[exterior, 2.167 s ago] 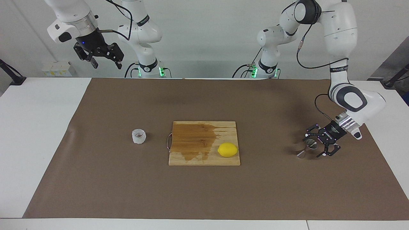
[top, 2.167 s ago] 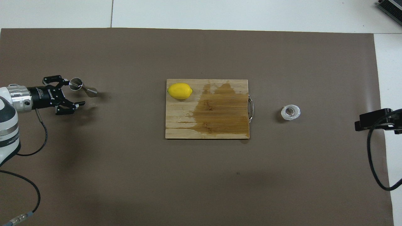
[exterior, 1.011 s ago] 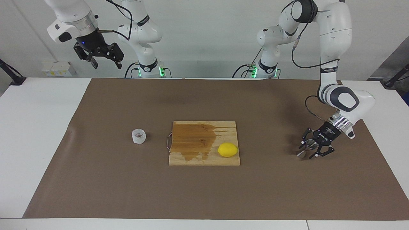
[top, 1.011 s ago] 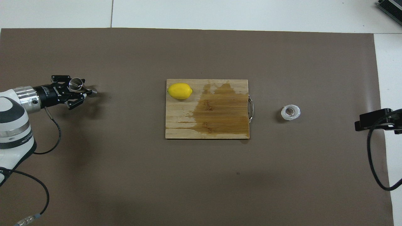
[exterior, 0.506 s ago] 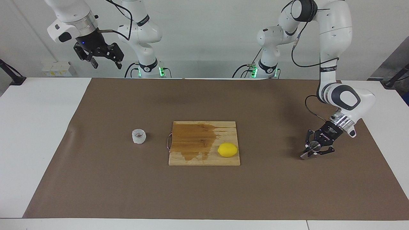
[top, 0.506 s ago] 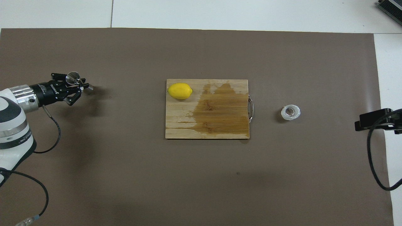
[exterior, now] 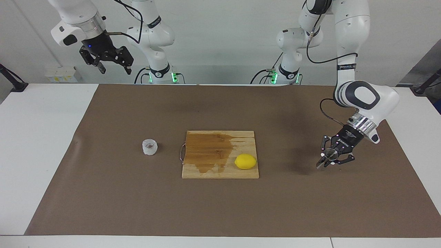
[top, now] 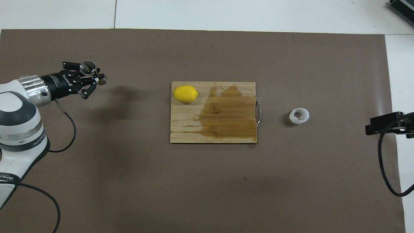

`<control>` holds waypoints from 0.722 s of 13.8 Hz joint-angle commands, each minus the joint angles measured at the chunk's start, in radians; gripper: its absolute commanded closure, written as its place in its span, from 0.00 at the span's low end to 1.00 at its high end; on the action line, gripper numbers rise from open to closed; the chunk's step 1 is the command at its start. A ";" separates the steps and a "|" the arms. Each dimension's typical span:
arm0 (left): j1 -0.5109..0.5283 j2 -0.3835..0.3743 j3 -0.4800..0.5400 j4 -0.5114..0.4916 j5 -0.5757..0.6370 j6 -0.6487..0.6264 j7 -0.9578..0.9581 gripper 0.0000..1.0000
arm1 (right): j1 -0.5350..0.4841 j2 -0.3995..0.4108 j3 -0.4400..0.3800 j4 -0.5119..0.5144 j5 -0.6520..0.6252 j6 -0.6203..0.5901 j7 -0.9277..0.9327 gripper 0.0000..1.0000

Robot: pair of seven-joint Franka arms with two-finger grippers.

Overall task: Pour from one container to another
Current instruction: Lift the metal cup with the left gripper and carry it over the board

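While the jigger hangs tilted in the left gripper, the move turns on how far it is from the cup.

Mat: brown mat point(exterior: 137, 206) fills most of the facing view; everything below sits on or over it.
Board: wet-stained board point(exterior: 206, 144) at frame centre, between the two containers; lemon point(exterior: 245, 161) on its lower right corner.
Left arm: enters from upper right of the facing view; left gripper point(exterior: 331, 156) sits at centre right, raised off the mat, fingers pinched on the jigger.
Jigger: jigger point(exterior: 325, 160) held at its waist, long axis slanted, one mouth angled down toward lower left; its shadow falls apart from it, so I judge it airborne.
Right arm: waits; right gripper point(exterior: 110, 62) high at upper left, fingers spread, holding nothing.
Cup: cup point(exterior: 150, 146) stands upright at centre left, just beside the board's handle end, well apart from the jigger.
Nearer arm: right, judged by its base side.
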 commanded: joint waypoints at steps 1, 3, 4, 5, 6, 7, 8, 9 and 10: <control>-0.094 -0.040 0.007 -0.039 -0.086 0.092 -0.012 1.00 | -0.006 -0.009 0.001 0.000 0.019 -0.006 0.005 0.00; -0.179 -0.040 0.005 -0.038 -0.127 0.161 -0.013 1.00 | -0.007 -0.009 0.001 0.000 0.019 -0.006 0.005 0.00; -0.219 -0.039 0.005 -0.035 -0.155 0.187 -0.019 1.00 | -0.007 -0.009 0.001 0.000 0.019 -0.006 0.005 0.00; -0.254 -0.039 0.005 -0.033 -0.219 0.213 -0.021 1.00 | -0.007 -0.009 0.001 0.000 0.019 -0.006 0.003 0.00; -0.291 -0.039 0.005 -0.032 -0.271 0.238 -0.021 1.00 | -0.007 -0.009 0.001 0.000 0.019 -0.006 0.005 0.00; -0.319 -0.036 0.005 -0.028 -0.299 0.262 -0.021 1.00 | -0.007 -0.009 0.001 0.000 0.019 -0.006 0.005 0.00; -0.348 -0.033 0.005 -0.021 -0.333 0.278 -0.021 1.00 | -0.007 -0.009 0.001 0.000 0.019 -0.006 0.005 0.00; -0.366 -0.031 0.005 -0.013 -0.380 0.281 -0.021 1.00 | -0.007 -0.009 0.001 0.000 0.019 -0.006 0.003 0.00; -0.394 -0.030 0.005 -0.004 -0.388 0.282 -0.018 1.00 | -0.006 -0.009 0.001 0.000 0.019 -0.006 0.005 0.00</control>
